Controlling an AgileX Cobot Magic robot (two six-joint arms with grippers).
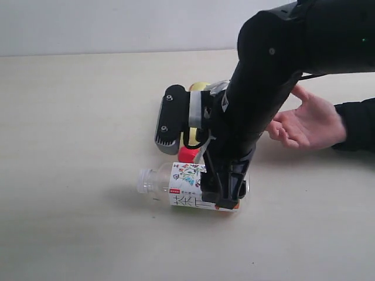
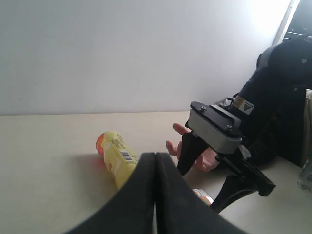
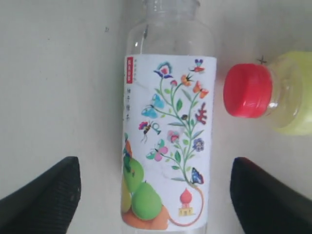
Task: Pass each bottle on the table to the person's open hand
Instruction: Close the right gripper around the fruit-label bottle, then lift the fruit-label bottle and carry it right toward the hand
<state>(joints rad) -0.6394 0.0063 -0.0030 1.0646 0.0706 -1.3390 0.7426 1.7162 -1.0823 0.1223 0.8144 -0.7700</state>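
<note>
The clear bottle with the pear-picture label (image 1: 187,187) (image 3: 168,146) lies on its side on the pale table (image 1: 70,146). My right gripper (image 1: 221,182) (image 3: 156,195) is open and lowered over it, one finger on each side of the label, neither touching. The yellow bottle (image 2: 117,158) (image 3: 292,105) lies just behind, its red cap (image 1: 188,154) beside the pear bottle. My left gripper (image 2: 155,157) is shut with nothing in it and is off the exterior view. The red-label and green-white-label bottles are out of view.
The person's open hand (image 1: 307,123) (image 2: 195,156) rests palm up on the table, to the right of my right arm (image 1: 263,99). That arm hides most of the yellow bottle in the exterior view. A pale wall stands behind the table.
</note>
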